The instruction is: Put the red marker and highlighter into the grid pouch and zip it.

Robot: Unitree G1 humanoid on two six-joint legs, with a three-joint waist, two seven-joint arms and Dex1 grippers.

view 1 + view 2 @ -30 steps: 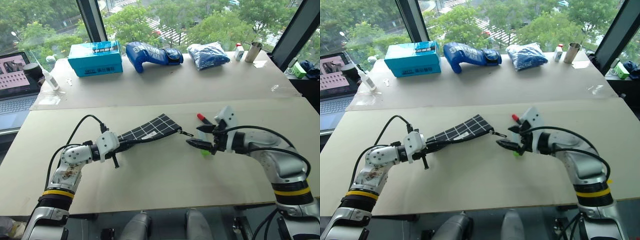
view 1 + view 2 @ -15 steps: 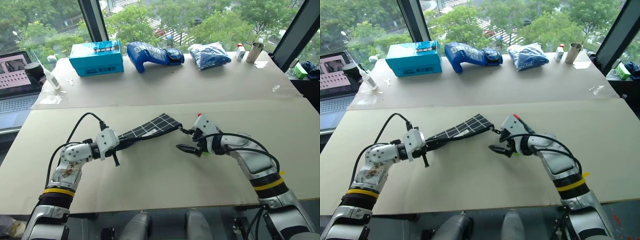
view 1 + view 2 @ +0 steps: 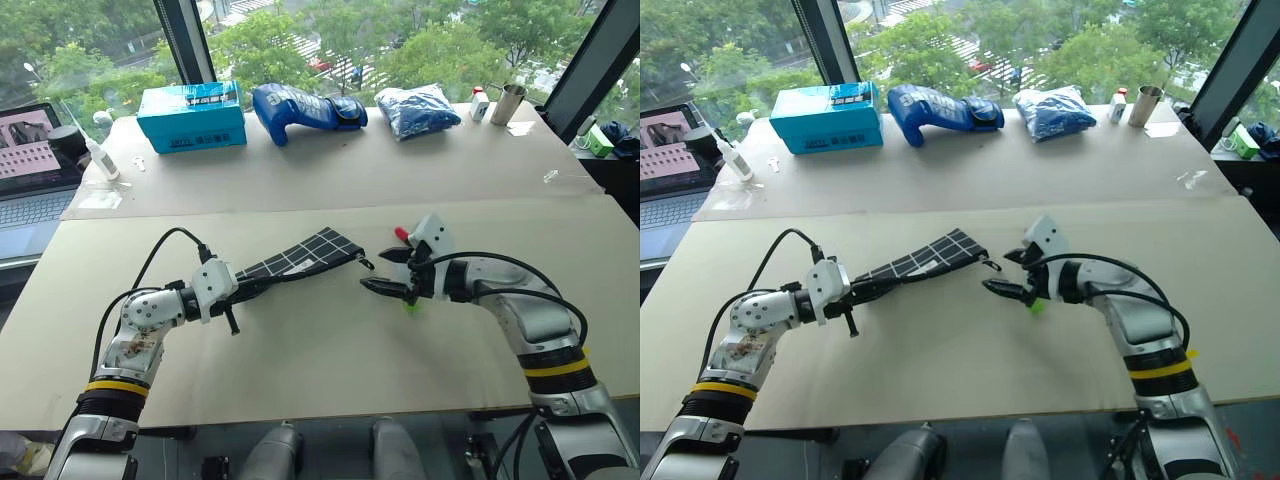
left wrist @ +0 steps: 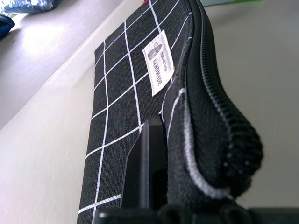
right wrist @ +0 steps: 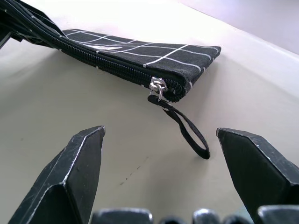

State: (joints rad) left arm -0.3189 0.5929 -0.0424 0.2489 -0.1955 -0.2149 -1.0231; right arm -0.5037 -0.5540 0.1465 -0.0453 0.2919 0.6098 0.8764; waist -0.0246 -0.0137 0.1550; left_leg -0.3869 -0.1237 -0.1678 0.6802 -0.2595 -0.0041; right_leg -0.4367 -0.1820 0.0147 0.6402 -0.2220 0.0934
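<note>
Pouch held at one end, zipper end facing the waiting right gripper

The beige table (image 3: 330, 380) carries it all, and mid-table the grid pouch (image 3: 300, 258) runs long from the left gripper (image 3: 243, 288) up and away toward the right gripper, its far end tilted up off the surface. Left jaws are clamped tight on the pouch's near end, label (image 4: 158, 63) showing in the left wrist view. The zipper edge faces the near edge of the table, the slider sits at the far end and the black pull strap (image 5: 184, 128) dangles loose from it. Just beside that strap, the right gripper (image 3: 388, 272) points back at the pouch, fingers spread wide, holding nothing. The red marker (image 3: 402, 234) peeks out behind that gripper, with the green highlighter (image 3: 410, 305) peeking out below it.
</note>
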